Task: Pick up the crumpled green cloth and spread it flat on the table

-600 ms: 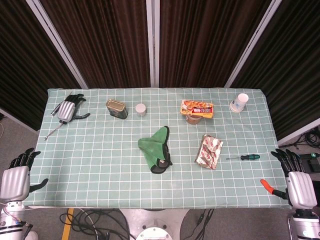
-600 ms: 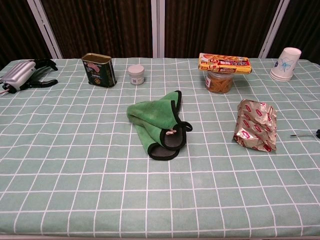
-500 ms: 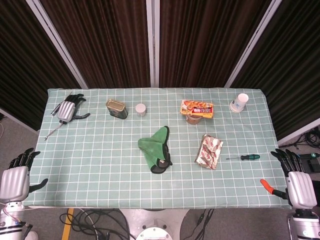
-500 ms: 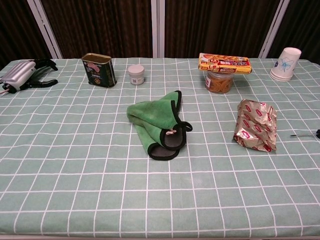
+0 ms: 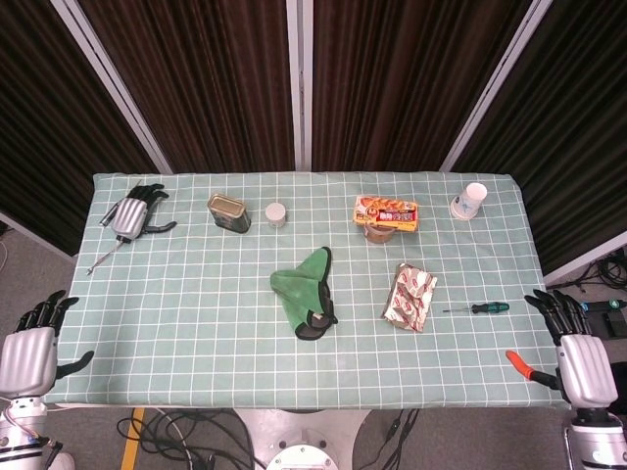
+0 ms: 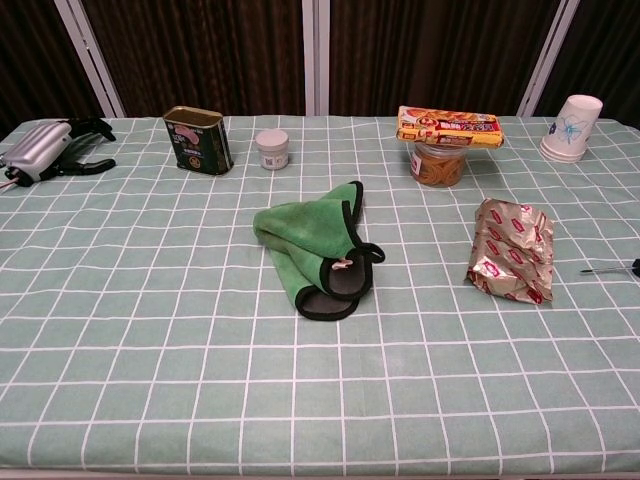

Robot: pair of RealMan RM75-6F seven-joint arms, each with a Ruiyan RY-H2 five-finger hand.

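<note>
Cloth [image 5: 305, 293] lies crumpled mid-table [image 5: 196, 323]; left hand [image 5: 27, 352] and right hand [image 5: 578, 358] flank it, fingers spread, empty.

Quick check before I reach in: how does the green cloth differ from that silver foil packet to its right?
The green cloth is soft fabric with black edging, bunched and folded over itself; the foil packet is shiny, crinkled silver with red print. The cloth sits near the table's middle, the packet further right, nearer the screwdriver. Both lie untouched on the checked tablecloth.
</note>
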